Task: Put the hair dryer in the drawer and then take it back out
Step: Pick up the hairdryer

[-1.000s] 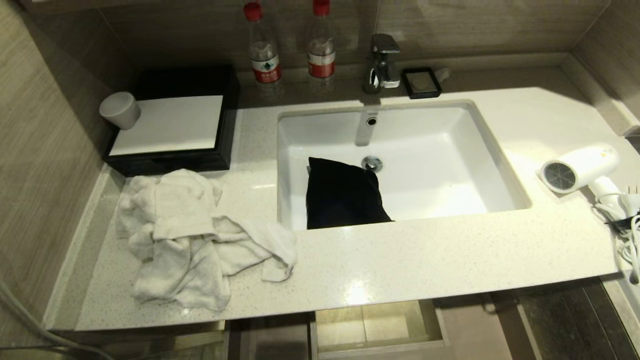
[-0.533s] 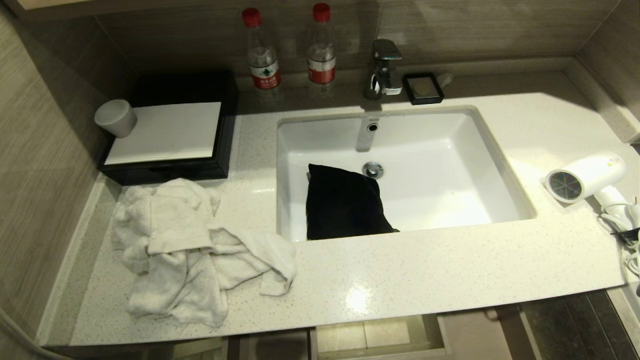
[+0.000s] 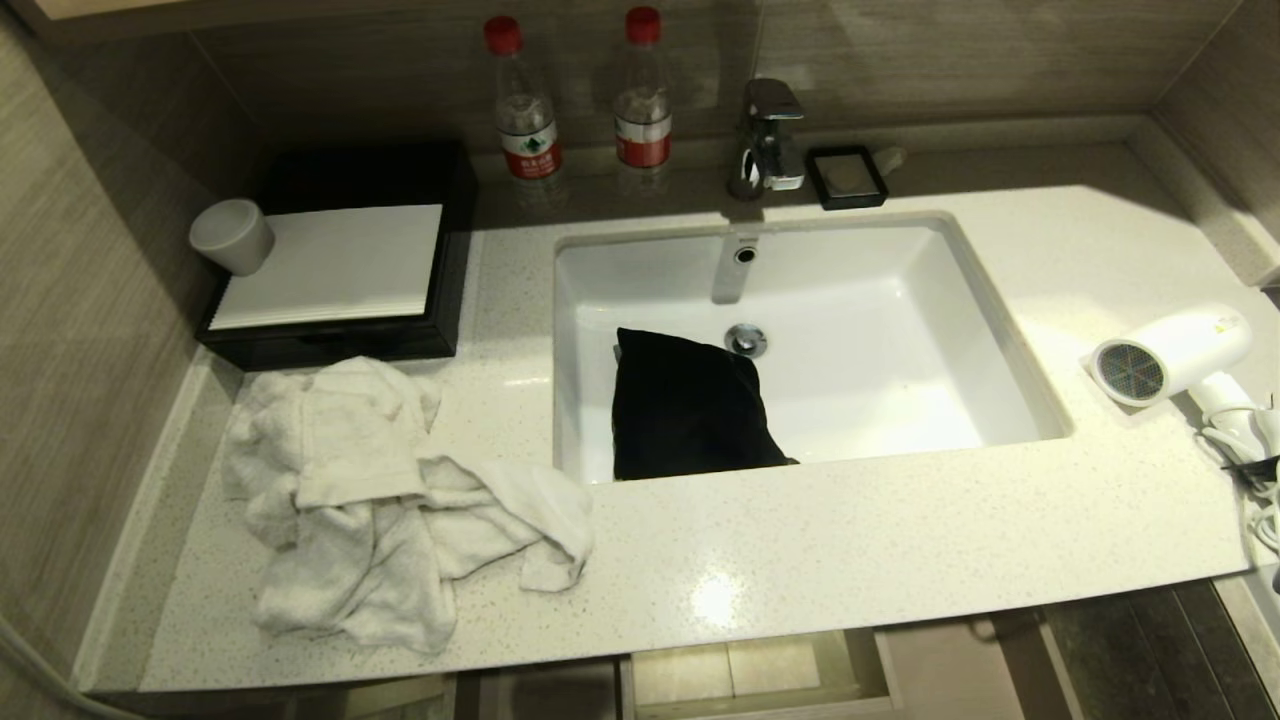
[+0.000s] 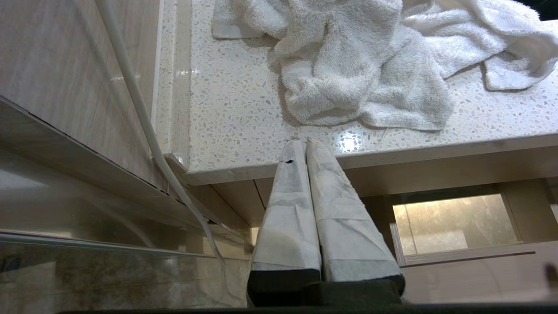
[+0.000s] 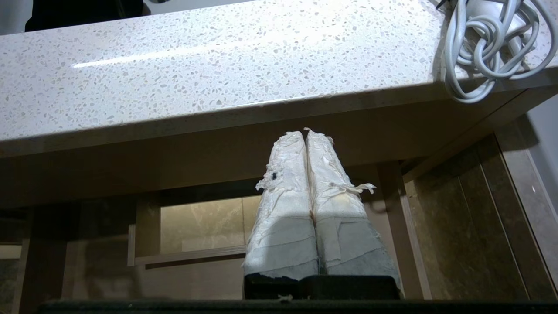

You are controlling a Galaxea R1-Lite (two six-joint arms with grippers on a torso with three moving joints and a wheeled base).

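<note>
This was a bathroom, likely a hotel's: a speckled stone table [image 3: 800, 540] held a white undermount sink [image 3: 880, 330] with a chrome faucet [image 3: 768, 135], two sealed water bottles [image 3: 525, 100] stood against the wall, and a crumpled white towel [image 3: 380, 500], a cup [image 3: 230, 236] and a hair dryer [image 3: 1175, 355] lay about

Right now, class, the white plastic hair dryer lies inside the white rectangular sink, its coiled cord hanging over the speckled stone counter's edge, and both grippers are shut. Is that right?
One detail is wrong. The white plastic hair dryer lies on the speckled stone counter, to the right of the white rectangular sink, as the head view shows. Its coiled cord does hang over the edge, and the left gripper and right gripper are shut.
</note>
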